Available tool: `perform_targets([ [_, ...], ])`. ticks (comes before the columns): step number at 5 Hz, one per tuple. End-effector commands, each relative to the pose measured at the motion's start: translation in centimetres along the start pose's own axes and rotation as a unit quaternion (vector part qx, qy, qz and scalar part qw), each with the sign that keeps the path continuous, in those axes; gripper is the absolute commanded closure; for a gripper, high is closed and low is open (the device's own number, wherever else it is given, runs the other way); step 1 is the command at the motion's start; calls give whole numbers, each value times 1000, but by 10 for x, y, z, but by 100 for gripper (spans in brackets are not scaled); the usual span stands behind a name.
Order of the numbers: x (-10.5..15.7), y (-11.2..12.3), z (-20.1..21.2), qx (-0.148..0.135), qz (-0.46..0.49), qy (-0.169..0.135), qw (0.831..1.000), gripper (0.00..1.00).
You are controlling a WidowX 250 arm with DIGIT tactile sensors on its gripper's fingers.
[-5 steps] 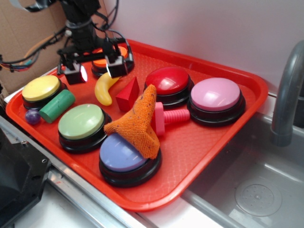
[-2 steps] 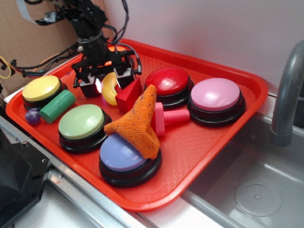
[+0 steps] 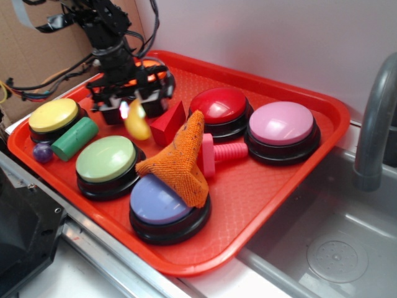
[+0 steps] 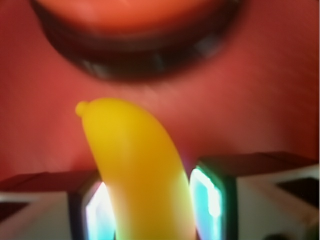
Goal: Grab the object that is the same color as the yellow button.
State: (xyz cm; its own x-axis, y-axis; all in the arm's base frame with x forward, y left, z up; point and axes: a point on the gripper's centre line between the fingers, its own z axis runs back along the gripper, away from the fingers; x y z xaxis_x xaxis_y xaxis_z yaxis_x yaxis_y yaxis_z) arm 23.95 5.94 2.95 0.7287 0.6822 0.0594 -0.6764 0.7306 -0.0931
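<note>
The small yellow toy banana (image 3: 138, 126) lies between my fingers below my gripper (image 3: 132, 107) at the back left of the red tray (image 3: 248, 186). In the wrist view the banana (image 4: 135, 160) fills the gap between the two lit pads of my gripper (image 4: 145, 210), with its tip pointing at the orange button (image 4: 135, 15) just ahead. The gripper is shut on the banana. The yellow button (image 3: 54, 115) sits at the tray's left corner, left of the gripper.
A red wedge block (image 3: 166, 123) lies right beside the banana. A green cylinder (image 3: 74, 138), purple ball (image 3: 42, 153), light green button (image 3: 105, 159), orange cloth (image 3: 181, 158) on a purple button (image 3: 158, 202), red button (image 3: 218, 105), pink button (image 3: 281, 123) and pink bolt (image 3: 217, 153) share the tray. The sink (image 3: 335, 248) is at the right.
My gripper came down onto the banana and closed on it. The banana has turned a little between the fingers.
</note>
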Motion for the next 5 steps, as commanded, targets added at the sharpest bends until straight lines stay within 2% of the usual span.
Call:
perform_targets([
  [1,4,-5,95,29,-174,-6,984,100],
  [2,-12,-11,116,-19,-222,-1,975,100],
  [3,-38,-16,134,-34,-257,4,966,100],
  [4,-50,-15,134,-41,-267,8,963,100],
  [5,-57,-15,132,-9,-261,-18,965,100],
])
